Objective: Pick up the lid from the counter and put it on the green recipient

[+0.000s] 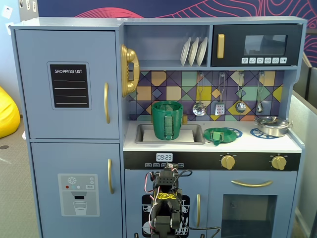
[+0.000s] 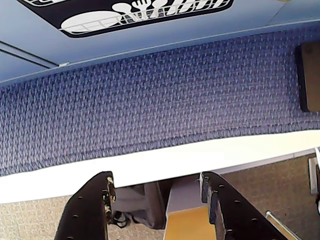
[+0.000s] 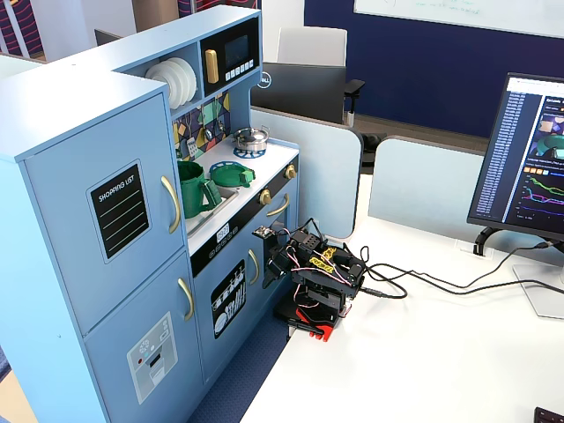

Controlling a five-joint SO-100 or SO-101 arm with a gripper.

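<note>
sitting folded low in front of the toy kitchen, the small black wired arm (image 1: 166, 208) has not started: nothing of the task looks done. the flat round dark-green plastic lid (image 1: 219, 135) with its paler blocky handle lies on the white counter (image 1: 247, 144), over a blue spoked burner ring, just right of the sink (image 1: 198, 134). the tall ribbed dark-green plastic pot (image 1: 167, 120) stands upright in that sink, open-topped, its strap handle facing front. lid and pot are near each other but apart in both fixed views.

in the wrist view the jaws stand moderately apart and hold nothing; the gripper (image 2: 157, 192) looks at blue carpet and the cabinet base, well away from the lid. all of the work remains, by my reading: reach up, grasp the handle, carry the lid left, seat it on the pot.

counted: one lid, one green pot, one shiny steel pot (image 1: 272, 126) at the far right, two blue burner rings, two brass knobs, three white plates, four hanging utensils.
</note>
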